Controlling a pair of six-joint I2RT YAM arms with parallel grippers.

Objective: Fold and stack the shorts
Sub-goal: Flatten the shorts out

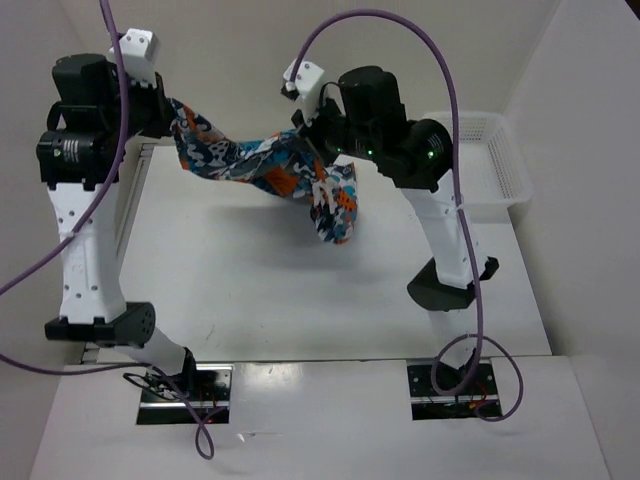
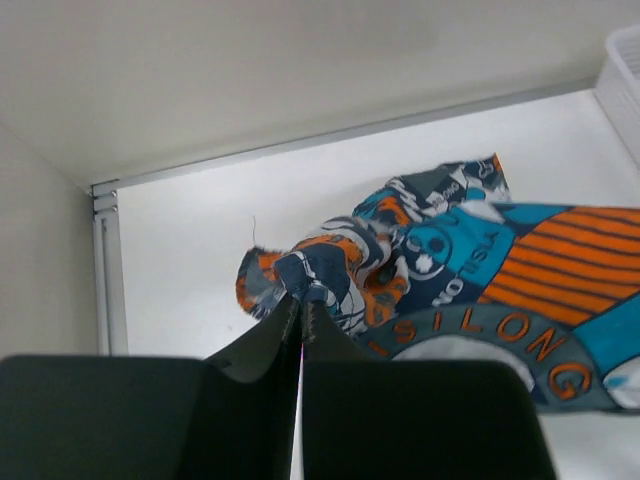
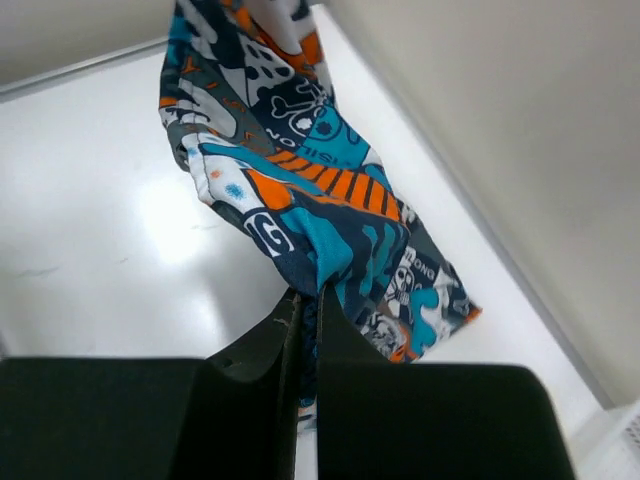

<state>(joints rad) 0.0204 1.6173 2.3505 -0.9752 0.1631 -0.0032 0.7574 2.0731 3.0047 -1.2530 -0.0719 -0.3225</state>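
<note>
left gripper (image 2: 300, 306) and right gripper (image 3: 308, 296) pinch the soft orange-and-blue cloth shorts (image 1: 268, 166) tight, high by the desk's (image 1: 250, 300) far edge; thin grips might slip.

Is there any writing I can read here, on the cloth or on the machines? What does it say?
"SILONG": curved orange letters on the shorts, possibly part of a longer word.
Small white lettering on the shorts' teal patches: too blurred to read.
Round label on the left arm: too small to read.
</note>
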